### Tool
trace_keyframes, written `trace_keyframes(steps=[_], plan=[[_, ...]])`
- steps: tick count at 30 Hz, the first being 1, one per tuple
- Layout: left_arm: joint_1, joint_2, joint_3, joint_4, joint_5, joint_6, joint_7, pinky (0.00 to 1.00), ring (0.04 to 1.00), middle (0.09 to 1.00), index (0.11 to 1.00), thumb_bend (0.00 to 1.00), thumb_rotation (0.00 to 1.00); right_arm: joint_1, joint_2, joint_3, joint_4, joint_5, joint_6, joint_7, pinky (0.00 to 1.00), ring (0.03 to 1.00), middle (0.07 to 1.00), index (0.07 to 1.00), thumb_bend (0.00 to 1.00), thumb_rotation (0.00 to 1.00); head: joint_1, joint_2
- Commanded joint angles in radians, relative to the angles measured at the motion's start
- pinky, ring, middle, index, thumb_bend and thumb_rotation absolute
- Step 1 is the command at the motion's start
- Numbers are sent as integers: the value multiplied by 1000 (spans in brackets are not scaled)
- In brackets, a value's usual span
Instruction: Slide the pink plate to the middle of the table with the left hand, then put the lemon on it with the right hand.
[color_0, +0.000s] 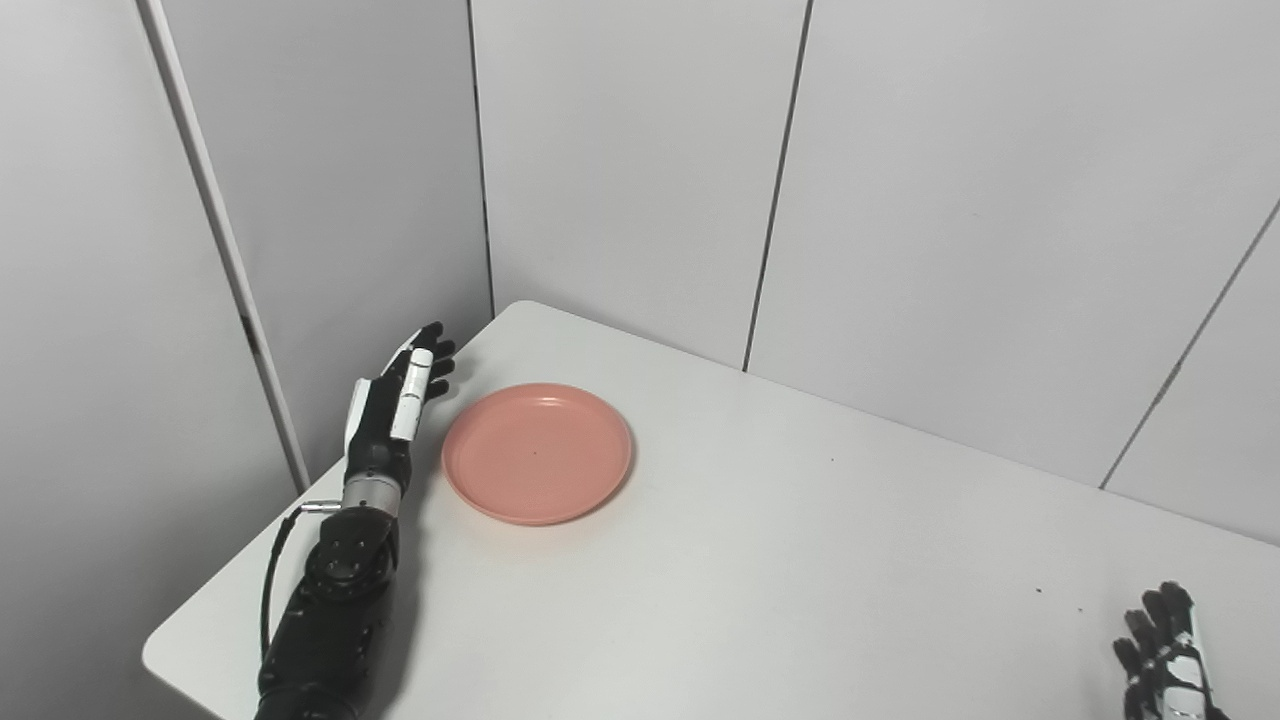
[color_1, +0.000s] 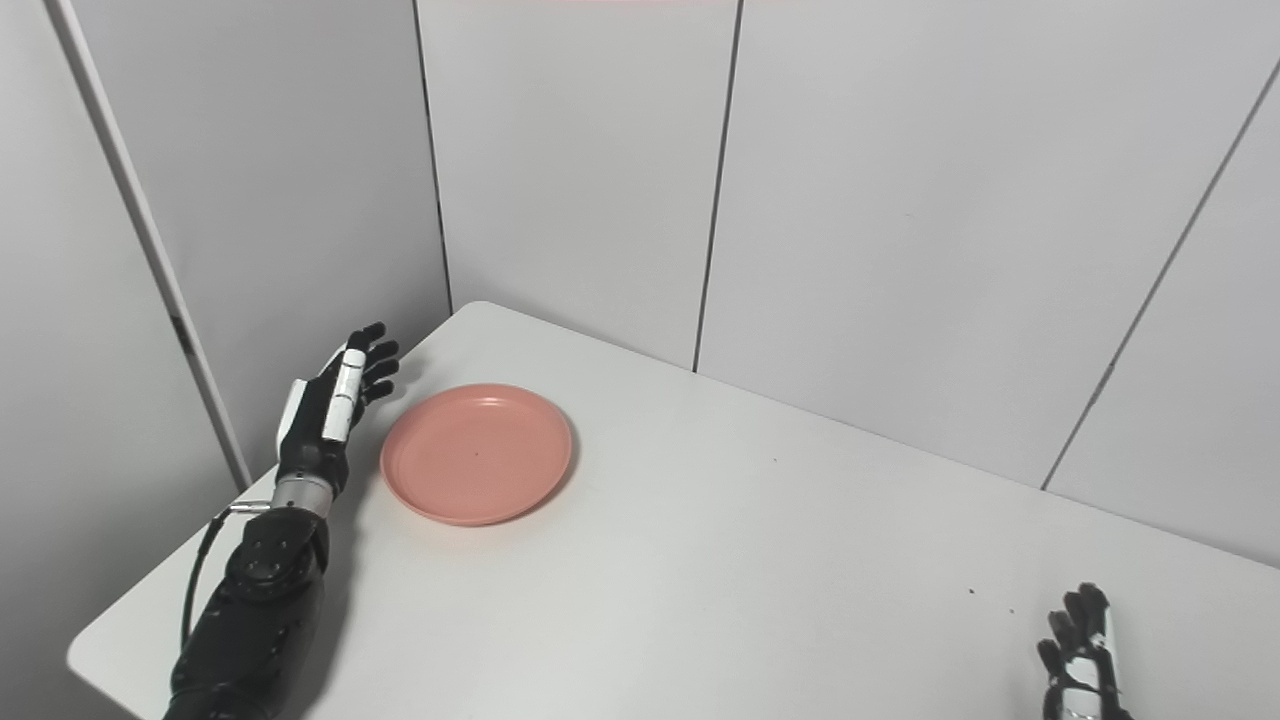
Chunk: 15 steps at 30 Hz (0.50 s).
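Note:
A round pink plate (color_0: 538, 452) lies empty on the white table (color_0: 760, 560), toward its far left corner. My left hand (color_0: 398, 398) stands on edge just left of the plate, a small gap from its rim, fingers straight and open, holding nothing. My right hand (color_0: 1165, 645) shows only partly at the bottom right edge, fingers pointing up and apart, nothing in it. No lemon is in either view.
Grey wall panels (color_0: 640, 170) close in the table at the back and on the left. The table's left edge (color_0: 230, 560) runs right beside my left forearm (color_0: 335, 590). Bare tabletop stretches between the plate and my right hand.

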Motion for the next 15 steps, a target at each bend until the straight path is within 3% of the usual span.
trace_keyframes(steps=[1,11,15], plan=[[-38,21,-5,0,-3,-49,12,839,856,860,843,707,1000,-1,7,1,-21,-1,-21,4,1000,1000,1000,1000,648,1000,-1,1],[-40,-16,-51,11,-8,-46,-1,824,857,864,854,733,1000,7,9,-2,-34,1,-9,4,1000,1000,1000,1000,615,1000,-1,6],[-46,-21,-89,19,10,-42,-3,886,878,876,864,706,1000,5,9,-3,-33,5,-14,5,1000,1000,1000,1000,619,1000,-2,9]])
